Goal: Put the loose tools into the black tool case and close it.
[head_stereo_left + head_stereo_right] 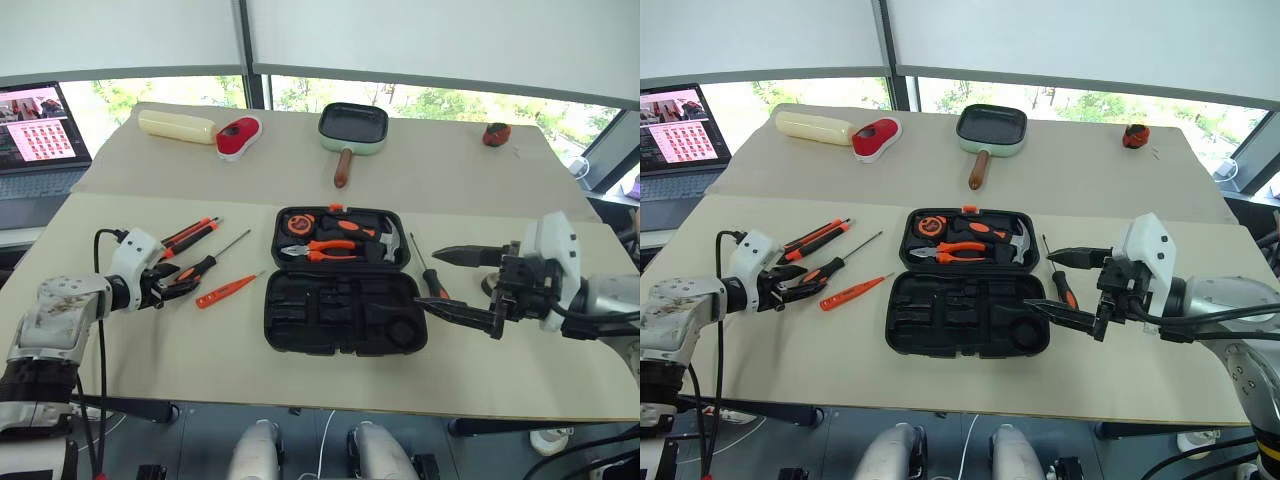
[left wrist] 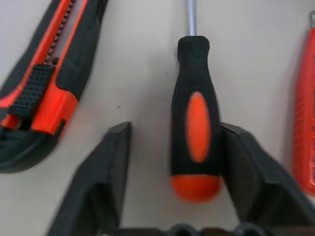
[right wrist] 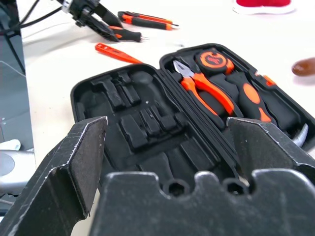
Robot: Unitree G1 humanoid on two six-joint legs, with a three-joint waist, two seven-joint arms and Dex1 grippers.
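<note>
The black tool case [image 1: 330, 318] lies open mid-table; its far half holds pliers, a hammer and a tape measure, and its near half shows bare recesses. My left gripper [image 1: 176, 284] is open with its fingers [image 2: 106, 177] either side of a black-and-orange screwdriver handle [image 2: 194, 128]; one finger touches it and the other stands off. The utility knife [image 1: 188, 236] lies just beyond, and the orange tester screwdriver [image 1: 228, 290] lies towards the case. My right gripper [image 1: 430, 280] hangs wide open over the case's right end and a second screwdriver [image 1: 433, 283].
At the back of the table are a pale-green pan [image 1: 353, 128], a yellow roll [image 1: 177, 126], a red-and-white object [image 1: 238, 137] and a small red object [image 1: 496, 133]. A laptop [image 1: 35, 135] stands at the far left. Bare tabletop lies in front of the case.
</note>
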